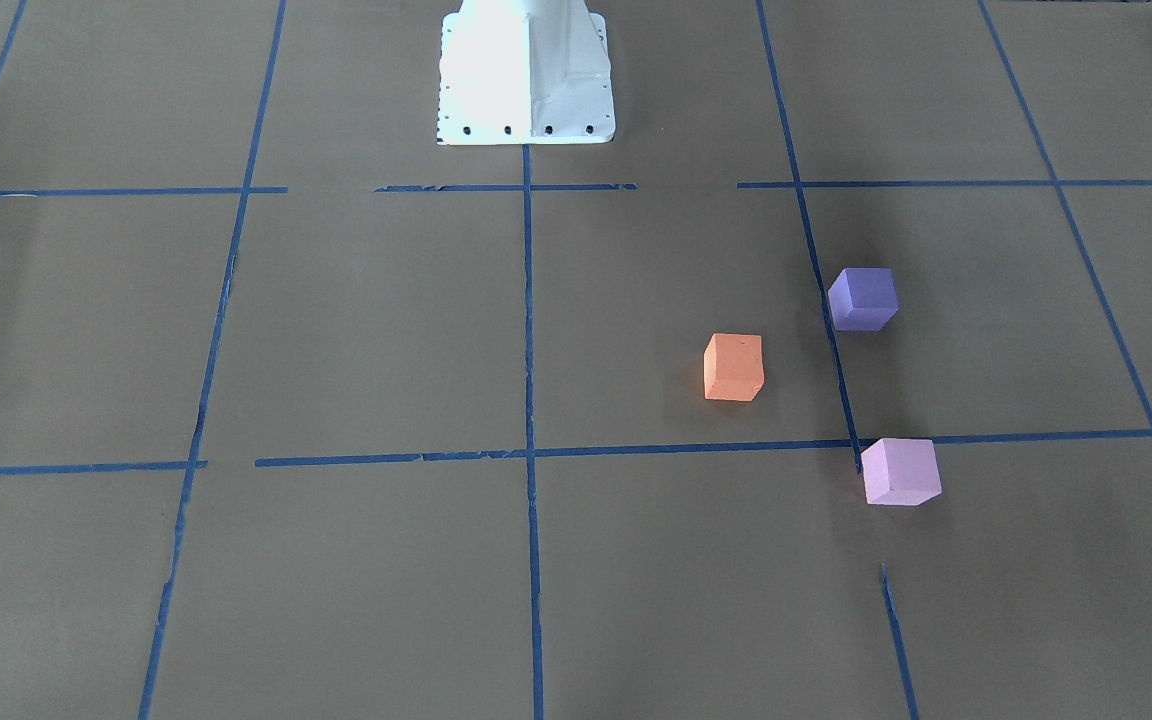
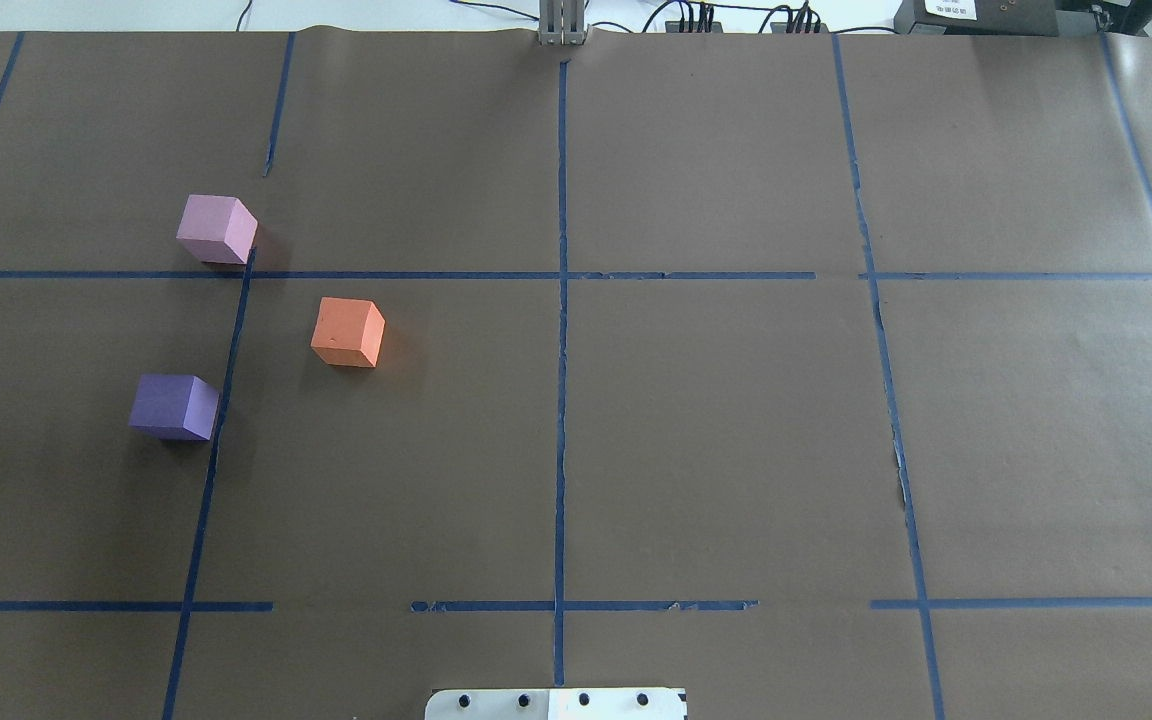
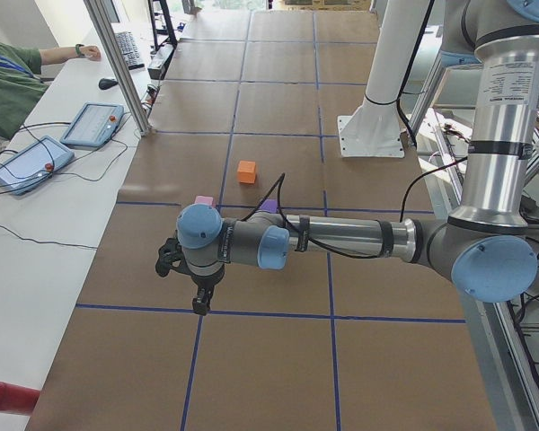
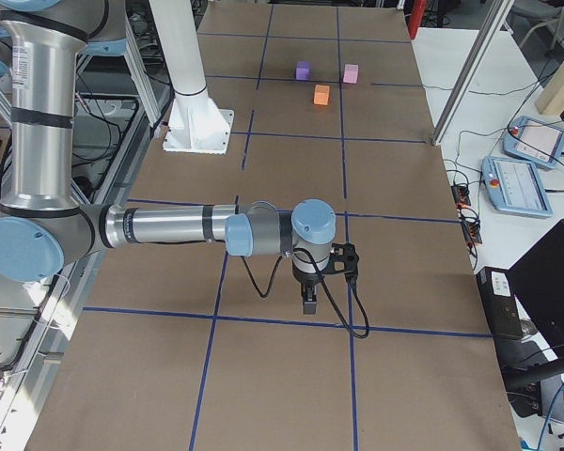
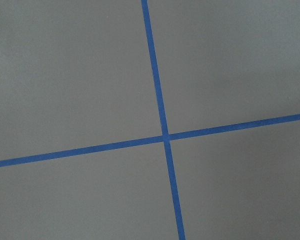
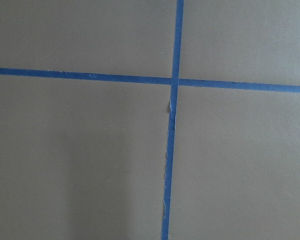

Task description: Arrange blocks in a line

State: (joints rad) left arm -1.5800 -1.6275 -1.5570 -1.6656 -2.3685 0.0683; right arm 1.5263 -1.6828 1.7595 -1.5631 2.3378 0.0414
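Three foam cubes sit apart on the brown paper on my left side of the table, in a loose triangle. The orange block (image 2: 347, 333) is nearest the table's middle. The dark purple block (image 2: 174, 407) is closer to my base, the pale pink block (image 2: 217, 229) farther out, on a tape crossing. They also show in the front view: orange (image 1: 733, 367), purple (image 1: 863, 299), pink (image 1: 900, 471). My left gripper (image 3: 200, 301) hangs over the table's left end, away from the blocks; my right gripper (image 4: 308, 303) hangs over the right end. I cannot tell whether either is open or shut. The wrist views show only paper and tape.
Blue tape lines (image 2: 561, 350) divide the paper into squares. My white base pedestal (image 1: 526, 75) stands at the table's near edge. Teach pendants (image 3: 92, 124) and an operator's arm (image 3: 18, 72) are at the far side table, with a metal post (image 3: 121, 67) at its edge.
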